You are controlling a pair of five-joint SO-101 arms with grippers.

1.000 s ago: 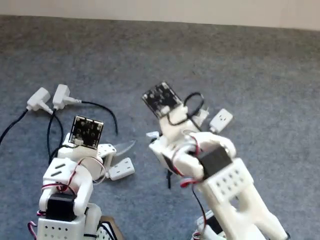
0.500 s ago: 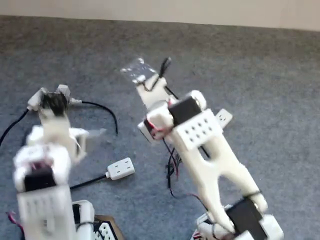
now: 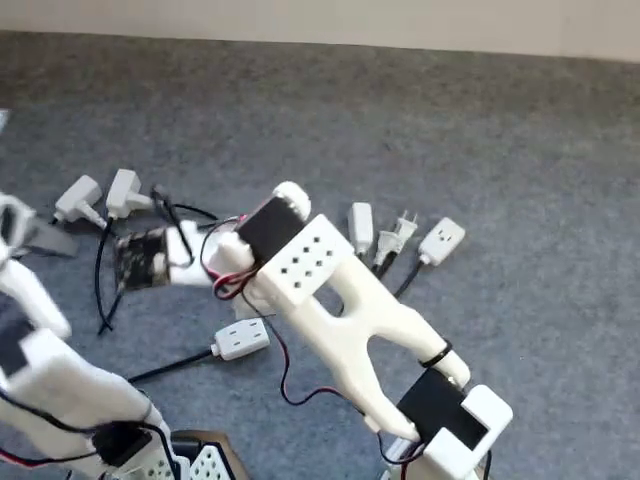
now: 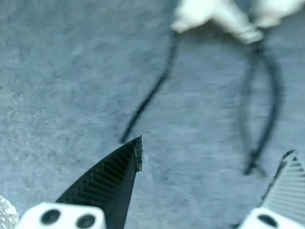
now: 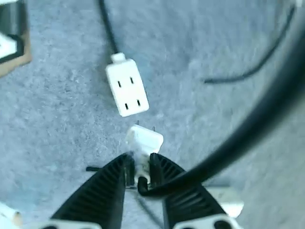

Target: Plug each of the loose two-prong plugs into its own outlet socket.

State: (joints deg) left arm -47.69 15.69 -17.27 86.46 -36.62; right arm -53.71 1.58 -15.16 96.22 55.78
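Note:
My right gripper (image 5: 141, 162) is shut on a white two-prong plug (image 5: 144, 140). Its prongs point at a white outlet socket (image 5: 126, 90) lying just ahead on the carpet, a small gap apart. The high view has that socket (image 3: 242, 338) below the right arm (image 3: 300, 265), which stretches across to the left. My left gripper (image 4: 214, 150) hangs open over bare carpet, with black cords (image 4: 147, 100) and blurred white plugs (image 4: 214, 12) beyond it. In the high view it sits at the far left (image 3: 30, 235), beside two white plugs (image 3: 100, 195).
A white plug (image 3: 360, 225), a loose two-prong plug (image 3: 398, 232) and another outlet socket (image 3: 443, 240) lie right of the arm. Black cords (image 3: 105, 290) trail over the grey carpet at the left. A brown board edge (image 5: 14, 43) lies near the socket's cord.
The right arm has swung from the centre across to the left and lowered toward the near socket. The left arm has swung out to the far left edge.

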